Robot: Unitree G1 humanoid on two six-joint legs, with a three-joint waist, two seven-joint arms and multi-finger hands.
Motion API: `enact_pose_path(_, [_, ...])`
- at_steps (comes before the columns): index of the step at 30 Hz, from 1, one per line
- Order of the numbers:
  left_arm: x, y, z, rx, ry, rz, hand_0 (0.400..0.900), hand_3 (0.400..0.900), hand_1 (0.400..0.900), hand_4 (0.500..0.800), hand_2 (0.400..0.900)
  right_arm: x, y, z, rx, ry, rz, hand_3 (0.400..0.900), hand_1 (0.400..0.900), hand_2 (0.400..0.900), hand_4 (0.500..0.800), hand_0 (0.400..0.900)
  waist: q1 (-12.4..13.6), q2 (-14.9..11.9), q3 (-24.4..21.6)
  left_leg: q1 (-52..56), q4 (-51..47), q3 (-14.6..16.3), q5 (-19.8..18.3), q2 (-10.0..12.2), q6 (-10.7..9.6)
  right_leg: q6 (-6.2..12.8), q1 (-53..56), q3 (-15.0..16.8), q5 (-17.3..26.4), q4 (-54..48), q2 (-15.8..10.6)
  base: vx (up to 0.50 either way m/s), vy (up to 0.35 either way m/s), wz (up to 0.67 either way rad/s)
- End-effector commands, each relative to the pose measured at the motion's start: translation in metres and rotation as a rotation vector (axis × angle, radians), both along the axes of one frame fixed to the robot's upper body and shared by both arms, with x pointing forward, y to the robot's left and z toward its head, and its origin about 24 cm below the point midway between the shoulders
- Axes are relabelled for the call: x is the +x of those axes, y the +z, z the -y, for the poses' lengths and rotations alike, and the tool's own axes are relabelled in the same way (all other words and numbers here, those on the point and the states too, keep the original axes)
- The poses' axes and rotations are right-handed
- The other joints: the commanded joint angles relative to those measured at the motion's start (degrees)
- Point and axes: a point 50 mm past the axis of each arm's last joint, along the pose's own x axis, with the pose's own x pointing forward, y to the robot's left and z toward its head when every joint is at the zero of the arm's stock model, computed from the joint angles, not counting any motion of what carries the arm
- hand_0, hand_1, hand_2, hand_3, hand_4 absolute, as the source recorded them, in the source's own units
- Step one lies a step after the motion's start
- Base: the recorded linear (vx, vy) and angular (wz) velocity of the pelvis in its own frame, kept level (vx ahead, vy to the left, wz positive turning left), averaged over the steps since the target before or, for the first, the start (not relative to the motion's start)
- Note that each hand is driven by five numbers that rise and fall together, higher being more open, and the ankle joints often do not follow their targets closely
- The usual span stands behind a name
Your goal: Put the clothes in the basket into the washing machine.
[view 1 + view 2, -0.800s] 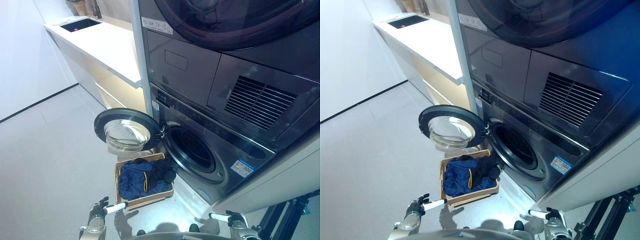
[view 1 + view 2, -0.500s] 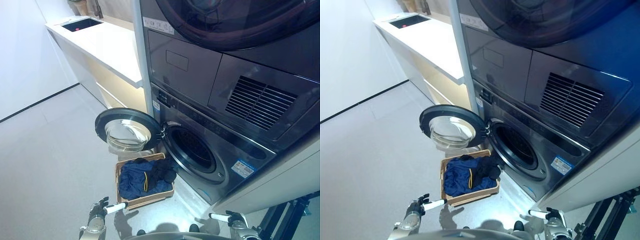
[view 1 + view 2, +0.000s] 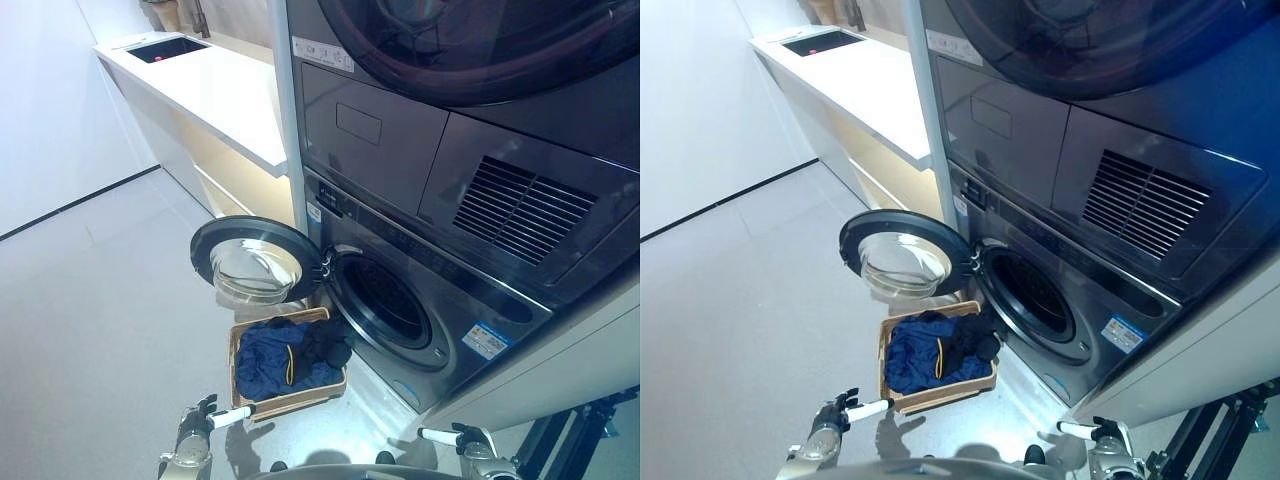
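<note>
1. Since the earlier frames we see only a slight shift of the whole view, which is the camera's; the basket, the clothes and both hands sit where they were
2. The clothes (image 3: pixel 285 357), a dark blue heap with a thin yellow stripe and a black piece on its right side, lie inside the basket (image 3: pixel 290 401), none of them in the drum
3. The basket, tan and rectangular, stands on the grey floor (image 3: pixel 90 330) just in front of the washing machine (image 3: pixel 440 310), below its open door
4. The round door (image 3: pixel 255 262) is swung out to the left, glass bowl facing us, and the dark drum opening (image 3: pixel 385 300) shows beside it
5. Our left hand (image 3: pixel 205 422) hangs low at the bottom edge, near the basket's front corner but apart from it, fingers loose with a white tip pointing toward the basket, grasping nothing
6. Our right hand (image 3: pixel 1095 438) shows at the lower right, well apart from the basket, relaxed and empty
7. A second machine (image 3: pixel 450 110) is stacked above, and a white counter (image 3: pixel 215 90) with a dark sink (image 3: pixel 165 47) runs off to the left
</note>
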Motion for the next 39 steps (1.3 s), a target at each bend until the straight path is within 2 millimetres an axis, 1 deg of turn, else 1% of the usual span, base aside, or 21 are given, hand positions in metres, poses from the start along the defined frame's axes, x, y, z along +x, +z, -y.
enact_pose_path(1, [0.025, 0.015, -0.017, 0.083, -0.002, 0.091, 0.900, 0.900, 0.900, 0.800, 0.900, 0.023, 0.008, 0.004, -0.052, 0.061, 0.042, 0.900, 0.900, 0.900, 0.800, 0.900, 0.0, -3.5, 1.7, -2.0, 0.1, -0.3, -3.4, -4.5, 3.6, 1.74, 0.5, -2.7, -3.3, 2.2, -2.0, 0.00, 0.000, 0.00])
enact_pose_path(3, [0.028, 0.017, -0.016, 0.063, 0.011, 0.114, 0.900, 0.900, 0.900, 0.800, 0.900, 0.033, 0.013, 0.005, -0.065, 0.078, 0.070, 0.900, 0.900, 0.900, 0.800, 0.900, 0.1, -3.3, 2.9, -2.8, 0.2, -0.6, -3.1, -4.6, 3.6, 1.76, -0.6, -2.8, -3.3, 2.8, -2.1, -0.08, 0.014, 0.03])
enact_pose_path(7, [0.039, 0.025, -0.016, 0.061, 0.018, 0.175, 0.900, 0.900, 0.900, 0.800, 0.900, 0.074, 0.035, 0.007, -0.108, 0.135, 0.196, 0.900, 0.900, 0.900, 0.800, 0.900, 0.7, -3.0, 7.3, -6.9, 1.8, -0.9, -2.3, -5.2, 4.0, 1.62, -5.2, -2.7, -3.0, 5.3, -2.6, -0.19, 0.018, 0.03])
enact_pose_path(9, [0.046, 0.030, -0.015, 0.060, 0.018, 0.211, 0.900, 0.900, 0.900, 0.800, 0.900, 0.102, 0.052, 0.003, -0.132, 0.181, 0.288, 0.900, 0.900, 0.900, 0.800, 0.900, 1.2, -2.8, 9.7, -10.1, 3.6, -1.0, -2.0, -5.6, 4.2, 1.48, -8.1, -2.6, -2.4, 6.4, -2.9, -0.20, 0.016, 0.04])
enact_pose_path(13, [0.057, 0.040, -0.011, 0.061, 0.001, 0.277, 0.900, 0.900, 0.900, 0.800, 0.900, 0.148, 0.085, -0.011, -0.161, 0.274, 0.435, 0.900, 0.900, 0.900, 0.800, 0.900, 2.3, -2.5, 12.7, -15.3, 5.4, -1.1, -1.1, -6.0, 4.2, 1.36, -12.9, -2.8, -1.5, 7.7, -3.5, -0.14, 0.030, 0.07])
enact_pose_path(16, [0.065, 0.051, -0.008, 0.051, -0.008, 0.347, 0.900, 0.900, 0.900, 0.800, 0.900, 0.179, 0.111, -0.024, -0.173, 0.319, 0.536, 0.900, 0.900, 0.900, 0.800, 0.900, 3.4, -2.2, 14.9, -19.2, 7.0, -1.4, -0.5, -6.1, 4.2, 1.23, -16.6, -3.0, -1.1, 9.2, -4.2, -0.11, 0.036, 0.12])
enact_pose_path(19, [0.070, 0.061, -0.003, 0.035, -0.033, 0.406, 0.900, 0.900, 0.900, 0.800, 0.900, 0.201, 0.131, -0.035, -0.189, 0.350, 0.594, 0.900, 0.900, 0.900, 0.800, 0.900, 4.9, -1.8, 16.5, -22.2, 8.0, -1.9, -0.1, -6.1, 4.2, 1.22, -19.1, -3.5, -0.9, 10.0, -4.7, -0.07, 0.027, 0.16])
enact_pose_path(20, [0.073, 0.067, -0.002, 0.032, -0.043, 0.438, 0.900, 0.900, 0.900, 0.800, 0.900, 0.211, 0.140, -0.040, -0.191, 0.364, 0.624, 0.900, 0.900, 0.900, 0.800, 0.900, 5.4, -1.6, 17.3, -23.7, 8.5, -2.1, 0.1, -6.0, 4.1, 1.17, -20.3, -3.6, -0.8, 10.5, -4.8, -0.13, 0.033, 0.19])
enact_pose_path(21, [0.078, 0.075, 0.000, 0.032, -0.071, 0.478, 0.900, 0.900, 0.900, 0.800, 0.900, 0.227, 0.161, -0.042, -0.218, 0.370, 0.674, 0.900, 0.900, 0.900, 0.800, 0.900, 6.6, -1.3, 18.3, -25.9, 9.0, -2.7, 0.5, -6.0, 4.0, 1.22, -22.5, -3.9, -0.7, 11.0, -5.1, -0.10, 0.023, 0.13])
enact_pose_path(22, [0.079, 0.075, 0.000, 0.032, -0.071, 0.479, 0.900, 0.900, 0.900, 0.800, 0.900, 0.228, 0.162, -0.042, -0.218, 0.370, 0.676, 0.900, 0.900, 0.900, 0.800, 0.900, 6.6, -1.3, 18.1, -26.3, 9.2, -2.6, 0.4, -6.0, 4.0, 1.21, -22.9, -3.8, -0.7, 11.2, -5.1, -0.06, 0.012, 0.15])
enact_pose_path(23, [0.080, 0.078, 0.002, 0.031, -0.081, 0.497, 0.900, 0.900, 0.900, 0.800, 0.900, 0.235, 0.171, -0.040, -0.237, 0.374, 0.689, 0.900, 0.900, 0.900, 0.800, 0.900, 7.3, -1.0, 18.6, -26.9, 9.5, -2.8, 0.2, -6.1, 4.0, 1.15, -23.6, -4.1, -1.0, 11.9, -5.3, -0.06, 0.031, 0.16])
enact_pose_path(24, [0.084, 0.084, 0.007, 0.022, -0.102, 0.532, 0.900, 0.900, 0.900, 0.800, 0.900, 0.249, 0.191, -0.041, -0.264, 0.380, 0.727, 0.900, 0.900, 0.900, 0.800, 0.900, 8.2, -0.4, 20.0, -29.1, 10.5, -3.2, 0.3, -6.5, 4.0, 1.07, -25.7, -4.2, -1.1, 13.2, -5.6, -0.06, 0.031, 0.17])
enact_pose_path(25, [0.084, 0.084, 0.007, 0.022, -0.101, 0.533, 0.900, 0.900, 0.900, 0.800, 0.900, 0.249, 0.191, -0.041, -0.264, 0.380, 0.728, 0.900, 0.900, 0.900, 0.800, 0.900, 8.2, -0.5, 20.0, -29.2, 10.6, -3.2, 0.3, -6.6, 4.0, 1.07, -25.8, -4.2, -1.1, 13.3, -5.7, -0.08, 0.040, 0.14])
enact_pose_path(27, [0.088, 0.091, 0.013, 0.017, -0.130, 0.567, 0.900, 0.900, 0.900, 0.800, 0.900, 0.261, 0.213, -0.040, -0.321, 0.399, 0.761, 0.900, 0.900, 0.900, 0.800, 0.900, 8.8, 0.1, 21.4, -31.4, 12.0, -3.5, 0.3, -7.1, 4.3, 0.98, -28.1, -4.5, -1.4, 15.0, -6.1, -0.07, 0.042, 0.08])
enact_pose_path(30, [0.099, 0.104, 0.019, 0.027, -0.173, 0.636, 0.900, 0.900, 0.900, 0.800, 0.900, 0.279, 0.261, -0.029, -0.492, 0.437, 0.837, 0.900, 0.900, 0.900, 0.800, 0.900, 9.5, 1.1, 23.7, -36.1, 14.8, -3.8, 0.1, -8.0, 4.4, 0.95, -32.7, -4.5, -1.9, 18.2, -7.0, -0.10, 0.048, 0.12])
enact_pose_path(31, [0.101, 0.108, 0.021, 0.035, -0.187, 0.658, 0.900, 0.900, 0.900, 0.800, 0.900, 0.281, 0.270, -0.026, -0.528, 0.439, 0.850, 0.900, 0.900, 0.900, 0.800, 0.900, 9.7, 1.3, 23.7, -37.7, 15.5, -3.9, 0.0, -8.4, 4.4, 0.91, -34.1, -4.5, -2.1, 19.0, -7.2, -0.08, 0.039, 0.16])
enact_pose_path(32, [0.105, 0.114, 0.023, 0.043, -0.203, 0.685, 0.900, 0.900, 0.900, 0.800, 0.900, 0.285, 0.287, -0.021, -0.633, 0.457, 0.862, 0.900, 0.900, 0.900, 0.800, 0.900, 10.0, 1.7, 23.7, -39.6, 16.2, -4.2, 0.0, -8.6, 4.5, 0.96, -35.9, -4.8, -2.2, 19.7, -7.5, -0.06, 0.024, 0.17])
enact_pose_path(35, [0.112, 0.126, 0.034, 0.061, -0.275, 0.752, 0.900, 0.900, 0.900, 0.800, 0.900, 0.288, 0.324, -0.005, -0.889, 0.498, 0.870, 0.900, 0.900, 0.900, 0.800, 0.900, 10.8, 2.8, 23.7, -43.8, 17.4, -5.2, 0.2, -9.4, 4.4, 1.28, -40.2, -5.7, -2.5, 21.8, -8.5, -0.05, 0.022, 0.23])
enact_pose_path(36, [0.115, 0.130, 0.038, 0.062, -0.293, 0.771, 0.900, 0.900, 0.900, 0.800, 0.900, 0.288, 0.330, -0.001, -0.921, 0.490, 0.876, 0.900, 0.900, 0.900, 0.800, 0.900, 10.9, 3.1, 23.7, -44.9, 17.7, -5.5, 0.3, -9.6, 4.3, 1.35, -41.0, -5.9, -2.6, 22.3, -8.8, 0.06, 0.001, 0.25])
enact_pose_path(37, [0.118, 0.136, 0.043, 0.059, -0.318, 0.795, 0.900, 0.900, 0.900, 0.800, 0.900, 0.287, 0.337, 0.006, -0.973, 0.490, 0.859, 0.900, 0.900, 0.900, 0.800, 0.900, 11.2, 3.4, 23.7, -45.0, 18.0, -6.2, -1.3, -9.7, 4.2, 2.02, -41.6, -5.6, -4.5, 23.8, -8.8, 0.06, -0.007, 0.24])
enact_pose_path(39, [0.123, 0.142, 0.053, 0.051, -0.362, 0.828, 0.900, 0.900, 0.900, 0.800, 0.900, 0.287, 0.352, 0.014, -1.037, 0.467, 0.854, 0.900, 0.900, 0.900, 0.800, 0.900, 11.8, 4.2, 23.7, -47.3, 19.2, -6.7, -1.3, -10.3, 4.2, 2.21, -43.6, -6.2, -5.2, 25.3, -9.7, 0.03, 0.005, 0.25])
